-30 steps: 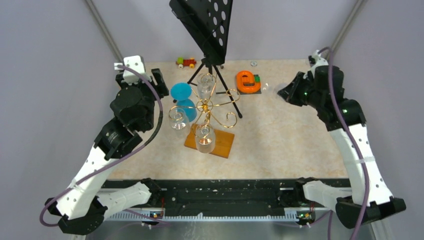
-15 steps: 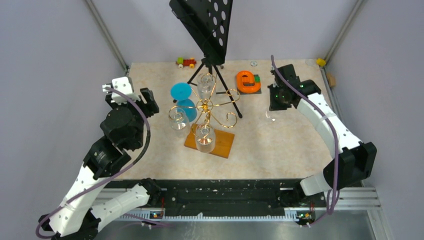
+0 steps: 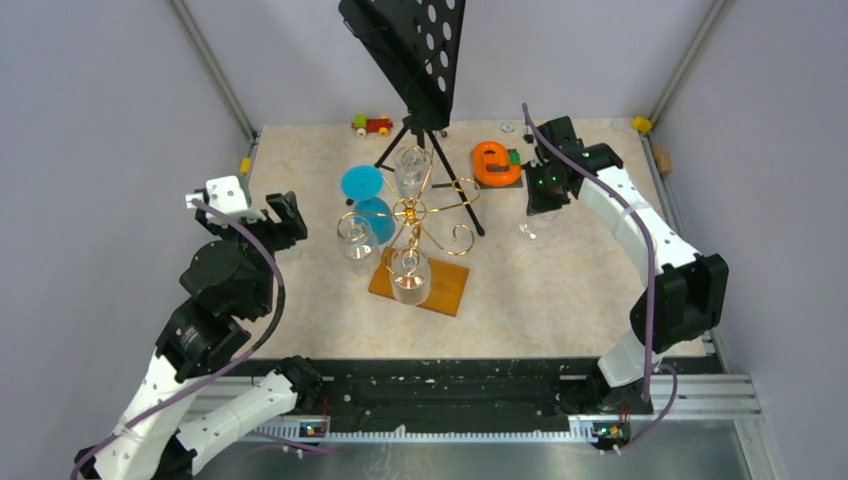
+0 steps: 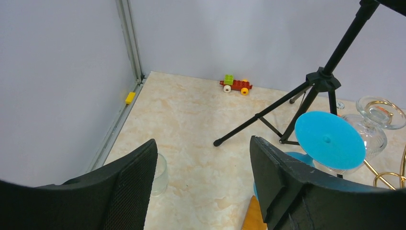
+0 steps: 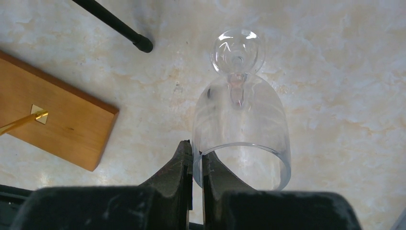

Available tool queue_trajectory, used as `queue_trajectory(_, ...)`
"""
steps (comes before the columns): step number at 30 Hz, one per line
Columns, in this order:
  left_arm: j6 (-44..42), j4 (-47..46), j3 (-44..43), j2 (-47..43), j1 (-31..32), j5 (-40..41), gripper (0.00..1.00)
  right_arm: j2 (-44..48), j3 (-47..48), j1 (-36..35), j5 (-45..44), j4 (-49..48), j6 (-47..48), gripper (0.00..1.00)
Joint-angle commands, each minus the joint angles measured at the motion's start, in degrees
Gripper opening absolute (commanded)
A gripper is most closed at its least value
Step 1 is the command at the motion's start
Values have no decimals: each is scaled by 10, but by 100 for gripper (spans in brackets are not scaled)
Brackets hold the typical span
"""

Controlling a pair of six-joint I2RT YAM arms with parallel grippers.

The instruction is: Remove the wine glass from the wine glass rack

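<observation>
Clear glossy wine glass (image 5: 242, 125); gold wire rack (image 3: 411, 211); matt wooden base (image 5: 57, 115)

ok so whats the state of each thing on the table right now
wine glass rack: upright
right gripper: shut on the rim of the wine glass
wine glass: held, off the rack
left gripper: open, empty
clear glasses: three, hanging on the rack
blue glass: hanging on the rack
music stand: upright

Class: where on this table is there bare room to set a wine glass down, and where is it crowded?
Bare table lies between the wooden base and the right arm, near the wine glass in the right gripper. Another lies left of the toy car. Crowded around the rack and tripod.
</observation>
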State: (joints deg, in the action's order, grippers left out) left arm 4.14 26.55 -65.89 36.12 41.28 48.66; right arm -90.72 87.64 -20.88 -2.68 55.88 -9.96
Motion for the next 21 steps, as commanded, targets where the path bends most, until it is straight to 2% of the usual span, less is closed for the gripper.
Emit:
queue_trajectory(1,-10,-20,4,0,-1,-11,74,-23,52,-5,17,-4,21,0)
queue_trajectory(11,-8,-17,4,-18,-2,-26,75,-87,114,-5,28,33,38,1)
queue_trajectory(16,-8,-17,6,-25,-2,-50,76,-111,135,-5,29,32,37,25)
queue_trajectory(19,-7,-17,2,-25,-2,-91,77,-127,155,-5,29,28,35,34)
queue_trajectory(21,-4,-12,-5,-23,-2,-114,77,-138,177,-5,29,31,34,35)
